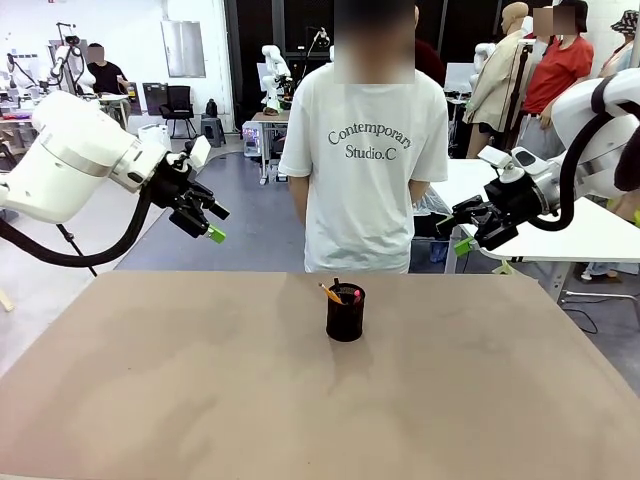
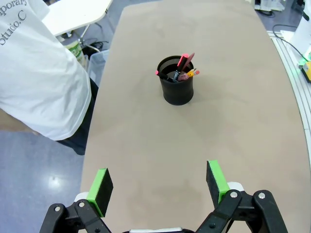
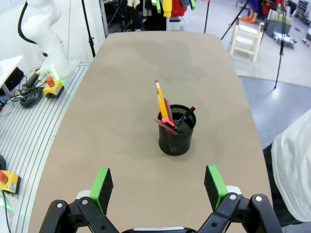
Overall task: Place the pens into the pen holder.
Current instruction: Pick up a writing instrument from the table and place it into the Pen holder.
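Observation:
The black wire-mesh pen holder point(image 1: 346, 312) stands upright near the far middle of the table, also seen as the holder point(image 2: 177, 81) and the holder point(image 3: 177, 130). Inside it lean the orange-yellow pencil point(image 3: 161, 103), the reddish-pink pen point(image 2: 184, 64) and the black pen with red ends point(image 3: 186, 116). My left gripper point(image 1: 208, 222) hangs open in the air above the table's far left, its fingers point(image 2: 102, 186) wide apart. My right gripper point(image 1: 464, 232) is raised at the far right, open, with green pads point(image 3: 214, 180) spread and nothing between them.
A person in a white T-shirt point(image 1: 363, 150) stands at the far edge, right behind the holder. A white side table point(image 1: 590, 235) sits behind my right arm. The brown tabletop point(image 1: 300, 400) stretches bare around the holder.

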Motion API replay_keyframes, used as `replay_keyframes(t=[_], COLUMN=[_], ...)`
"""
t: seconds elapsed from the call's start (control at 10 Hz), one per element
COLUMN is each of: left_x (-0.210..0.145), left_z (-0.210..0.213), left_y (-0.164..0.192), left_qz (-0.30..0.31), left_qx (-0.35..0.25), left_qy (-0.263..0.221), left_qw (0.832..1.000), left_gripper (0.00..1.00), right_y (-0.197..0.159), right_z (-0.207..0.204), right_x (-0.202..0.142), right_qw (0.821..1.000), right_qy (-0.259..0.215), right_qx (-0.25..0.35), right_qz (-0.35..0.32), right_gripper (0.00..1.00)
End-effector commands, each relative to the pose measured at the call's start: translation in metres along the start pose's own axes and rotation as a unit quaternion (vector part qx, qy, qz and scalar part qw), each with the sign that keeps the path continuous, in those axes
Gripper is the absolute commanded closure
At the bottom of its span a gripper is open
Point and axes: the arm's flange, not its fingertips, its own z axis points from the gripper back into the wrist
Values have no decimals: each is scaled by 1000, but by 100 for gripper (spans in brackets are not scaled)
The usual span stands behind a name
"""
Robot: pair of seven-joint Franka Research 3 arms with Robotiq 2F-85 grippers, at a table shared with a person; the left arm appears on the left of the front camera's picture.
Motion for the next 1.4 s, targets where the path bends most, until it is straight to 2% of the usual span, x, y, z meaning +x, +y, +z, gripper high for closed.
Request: replay_keyframes(t=[0.0, 1.3], left_x=[0, 0], left_z=[2, 2], left_y=[0, 0], left_qz=[2, 2], left_qx=[2, 2], left_qy=[2, 2], left_qw=[1000, 1000], left_gripper=[0, 0], right_y=[0, 0], right_z=[0, 0], right_x=[4, 4], right_qw=[1000, 1000], right_qy=[-3, -3], right_qx=[-1, -1], right_qz=[-1, -1], right_gripper=[0, 0])
